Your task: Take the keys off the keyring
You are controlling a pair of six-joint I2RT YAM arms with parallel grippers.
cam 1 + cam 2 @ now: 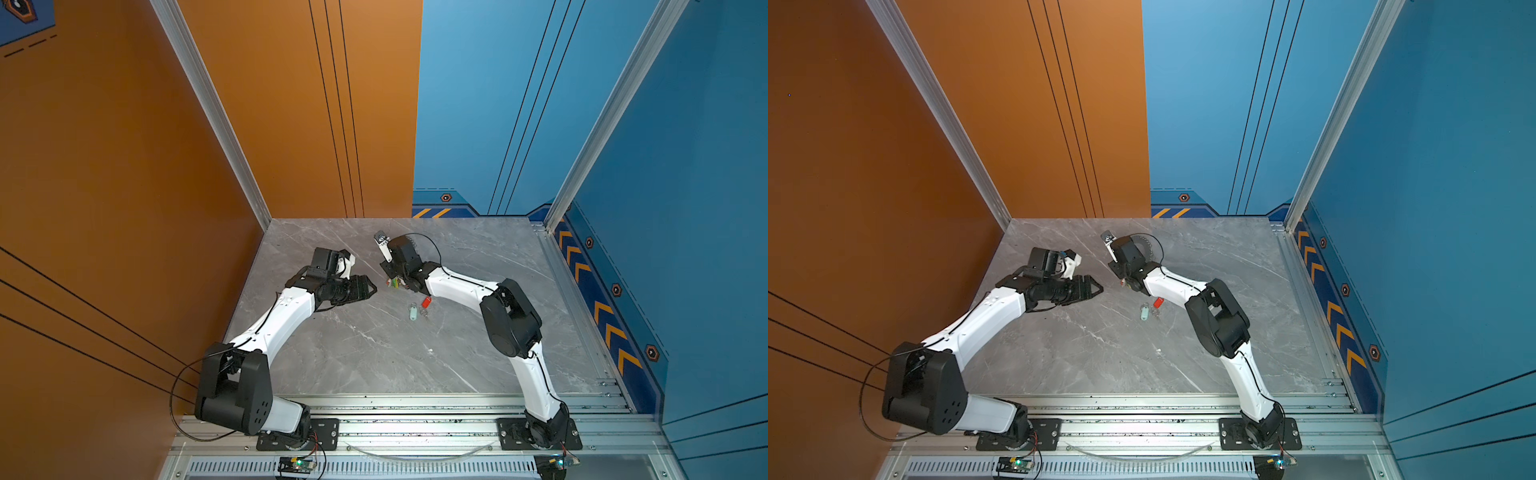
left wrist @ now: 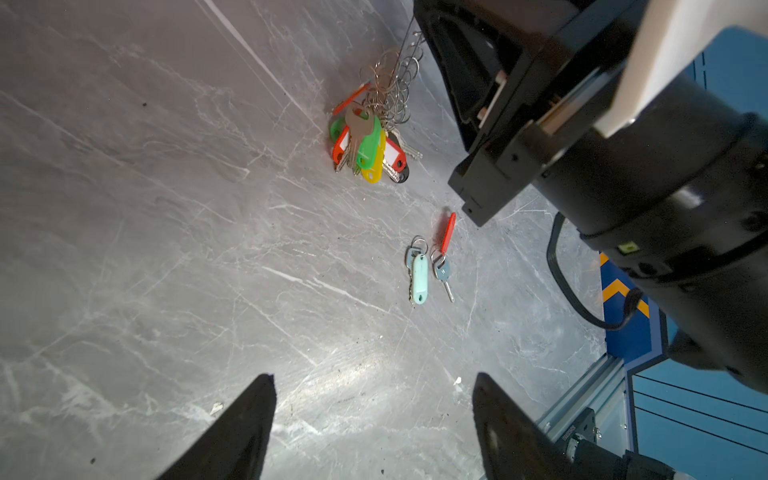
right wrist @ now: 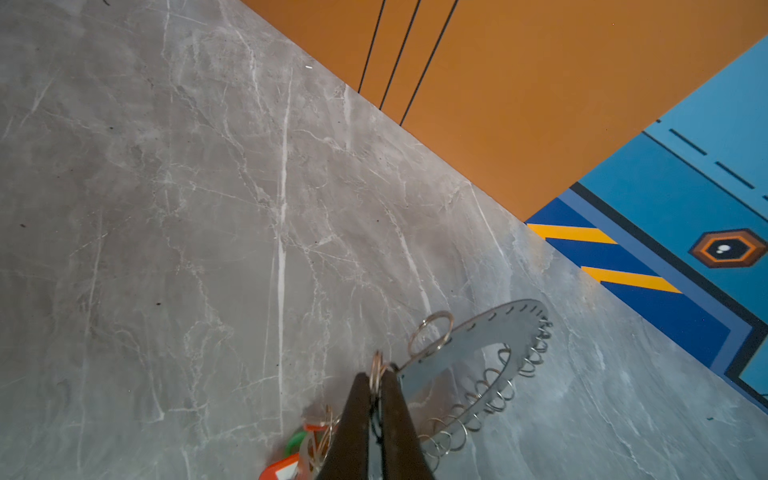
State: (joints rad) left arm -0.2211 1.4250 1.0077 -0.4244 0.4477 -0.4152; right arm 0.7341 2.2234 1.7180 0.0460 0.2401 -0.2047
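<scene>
The keyring (image 3: pixel 490 332), a flat metal disc with wire split rings round its rim, is held on edge above the table. My right gripper (image 3: pixel 376 380) is shut on one of its split rings. A bunch of keys (image 2: pixel 365 145) with red, green, yellow and black tags hangs from the disc down to the table. Two loose keys lie apart from it: a mint-tagged one (image 2: pixel 419 276) (image 1: pixel 412 311) and a red-tagged one (image 2: pixel 448 232) (image 1: pixel 425 302). My left gripper (image 2: pixel 374 376) (image 1: pixel 372 287) hovers left of the bunch, open and empty.
The grey marble table (image 1: pixel 374 353) is walled by an orange panel (image 1: pixel 291 124) at the left and back and a blue panel (image 1: pixel 665 208) at the right. An aluminium rail (image 1: pixel 415 428) with the arm bases runs along the front edge.
</scene>
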